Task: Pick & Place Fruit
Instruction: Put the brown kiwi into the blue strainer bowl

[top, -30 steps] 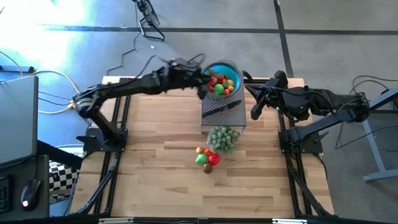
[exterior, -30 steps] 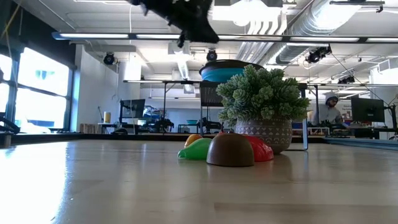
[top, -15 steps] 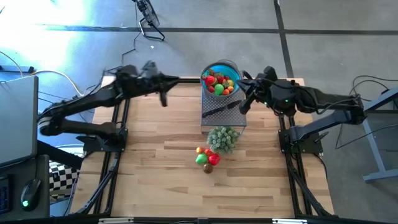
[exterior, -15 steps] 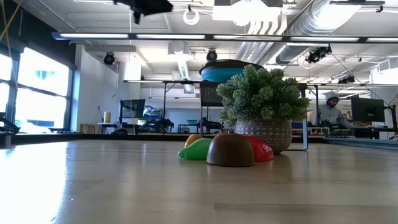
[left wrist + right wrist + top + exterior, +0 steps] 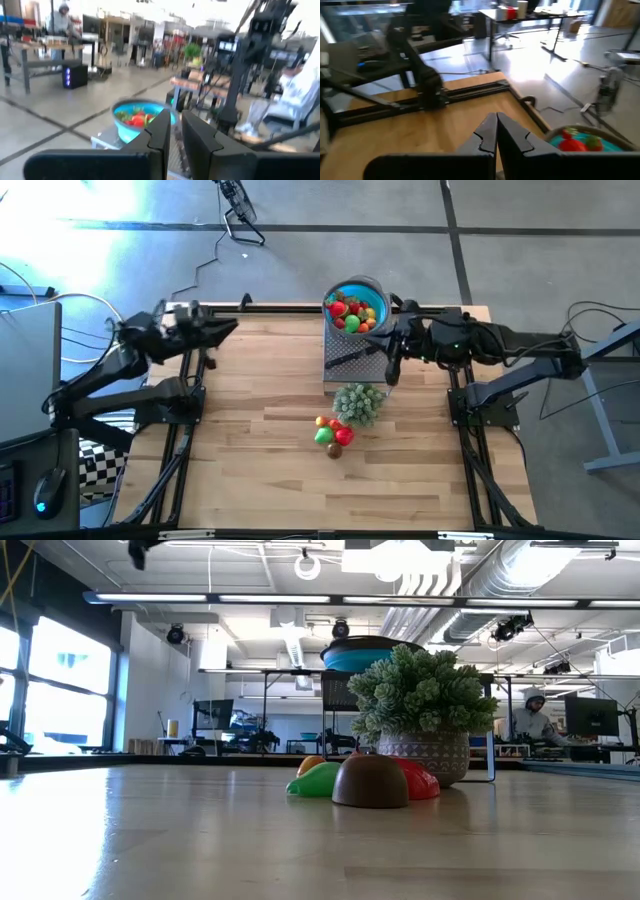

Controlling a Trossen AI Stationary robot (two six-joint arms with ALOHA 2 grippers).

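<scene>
A blue bowl (image 5: 376,292) with several small red, orange and green fruits (image 5: 352,313) stands raised at the table's far edge, at the far end of a grey perforated stand (image 5: 372,370). Several more fruits (image 5: 333,433) lie on the wood near the middle, a brown one (image 5: 368,782) in front. My left gripper (image 5: 232,328) hangs high over the far left corner, pointing level toward the bowl (image 5: 125,131), its fingers (image 5: 176,135) nearly together with nothing between them. My right gripper (image 5: 391,372) is shut and empty beside the stand's right edge, clear of the table.
A black-handled knife (image 5: 350,357) lies on the stand. A potted pale green plant (image 5: 358,402) stands between the stand and the loose fruits, hiding part of the bowl (image 5: 370,658) in the low view. Bare wood lies left of and in front of the loose fruits.
My left gripper has drawn back from above the blue bowl toward the table's left edge, staying high and about level. My right gripper has shifted a little toward the grey stand and turned, staying shut. Bowl and fruits have kept still.
</scene>
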